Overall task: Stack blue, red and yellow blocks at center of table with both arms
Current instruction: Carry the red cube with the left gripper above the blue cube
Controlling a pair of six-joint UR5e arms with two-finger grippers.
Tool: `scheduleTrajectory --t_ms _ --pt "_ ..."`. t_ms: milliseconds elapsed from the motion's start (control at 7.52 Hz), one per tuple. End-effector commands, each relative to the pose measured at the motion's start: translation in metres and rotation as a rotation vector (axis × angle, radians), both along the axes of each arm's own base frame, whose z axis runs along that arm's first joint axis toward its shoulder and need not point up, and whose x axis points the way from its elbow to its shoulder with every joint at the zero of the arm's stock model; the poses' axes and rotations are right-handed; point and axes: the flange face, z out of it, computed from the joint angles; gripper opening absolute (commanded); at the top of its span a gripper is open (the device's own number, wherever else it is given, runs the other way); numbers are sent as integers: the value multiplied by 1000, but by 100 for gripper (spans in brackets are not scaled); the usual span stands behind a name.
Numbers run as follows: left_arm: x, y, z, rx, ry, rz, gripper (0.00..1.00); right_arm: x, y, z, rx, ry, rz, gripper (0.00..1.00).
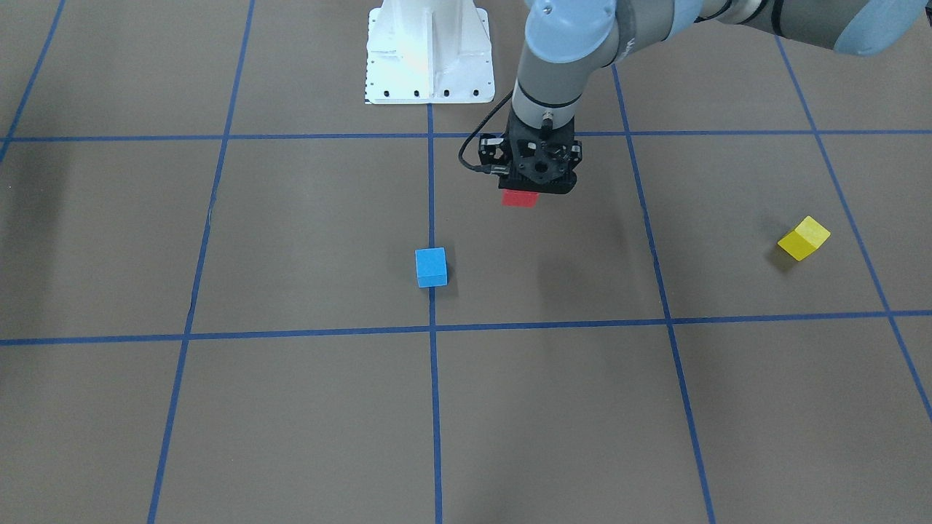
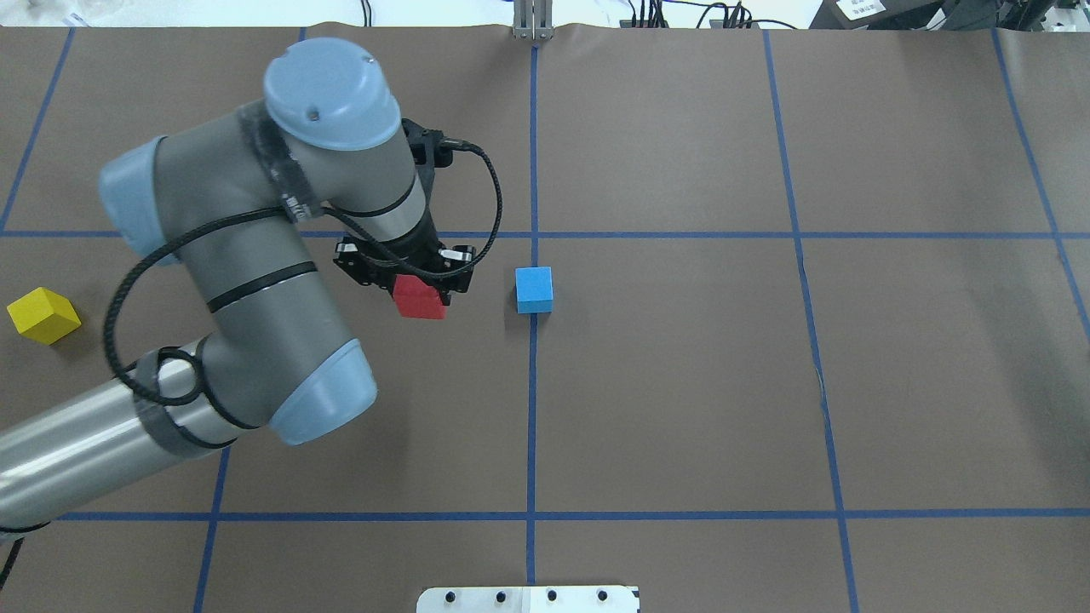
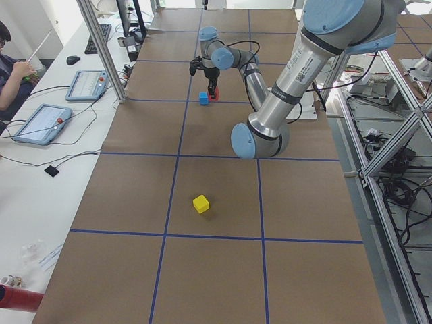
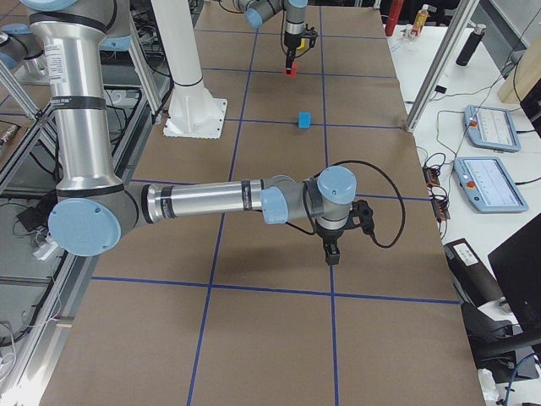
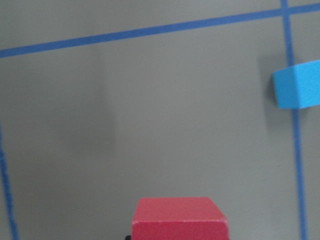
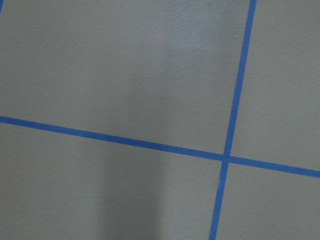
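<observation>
From across the table, the left claw [image 1: 526,191] points straight down, clenched on the red block [image 1: 518,199], which it holds clear of the table [image 1: 291,240]. The blue block [image 1: 431,267] sits on the brown paper surface on a crossing-free stretch of a blue tape line [image 1: 432,378], near the red block but apart from it. The yellow block [image 1: 803,238] lies well apart, turned at an angle. A white base [image 1: 429,54] stands at the far edge.

From overhead, the red block hangs just beside the blue block, on its left; the yellow block is at the far left edge.

From the left end, the yellow block is near and the other two far. A person [image 3: 10,67] sits at a side bench with two tablets [image 3: 39,123].

From the right end, the right claw [image 4: 331,254] points down over bare paper, well apart from all blocks; whether it is clenched I cannot tell.

The left wrist view shows the red block at the bottom edge and the blue block at the right.

The right wrist view shows only brown paper and crossing tape.
</observation>
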Motion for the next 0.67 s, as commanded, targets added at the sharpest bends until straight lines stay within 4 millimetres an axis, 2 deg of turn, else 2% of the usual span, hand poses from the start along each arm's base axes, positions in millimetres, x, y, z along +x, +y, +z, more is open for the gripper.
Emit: scheduleTrajectory --t_ms 0,266,532 --pt "48 -24 -25 -42 16 -41 0 8 15 15 -17 -1 3 100" --pt "88 -38 -29 -72 37 -66 0 11 20 18 -31 -7 10 100" --pt "103 -40 -31 -105 63 -101 0 12 20 19 -31 -7 12 100"
